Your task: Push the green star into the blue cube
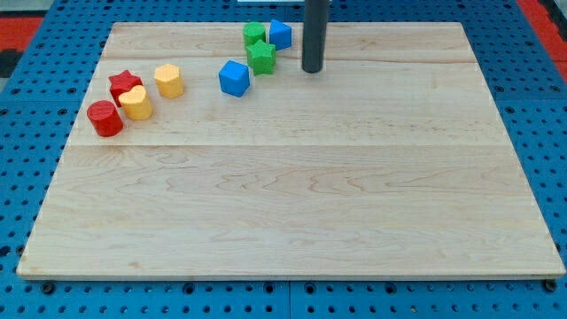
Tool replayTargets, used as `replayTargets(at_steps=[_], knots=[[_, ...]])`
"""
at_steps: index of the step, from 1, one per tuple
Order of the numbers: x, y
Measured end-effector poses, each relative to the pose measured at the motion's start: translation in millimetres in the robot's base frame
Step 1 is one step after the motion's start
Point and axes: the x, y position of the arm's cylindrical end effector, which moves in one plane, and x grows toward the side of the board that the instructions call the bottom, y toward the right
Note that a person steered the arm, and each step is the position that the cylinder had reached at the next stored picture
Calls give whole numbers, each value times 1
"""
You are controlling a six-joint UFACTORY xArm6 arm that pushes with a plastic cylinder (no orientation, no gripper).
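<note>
Taking the green star (261, 57) as the landmark, my tip (312, 70) rests on the desk (292, 204) near it on the view's right and a shade lower, apart from it, while the blue cube (234, 78) sits just beside the star's lower left, so tip, star and cube do not lie along one line and a push toward the view's left and down looks right only from the star's upper right. There is no gripper here, only the bare rod, so nothing opens or closes. No brand, label or writing shows anywhere.
</note>
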Motion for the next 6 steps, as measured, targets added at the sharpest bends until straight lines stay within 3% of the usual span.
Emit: replayTargets(at_steps=[1,3,5,6], knots=[[-22,-30],[5,-72],[-6,26],[-38,26]])
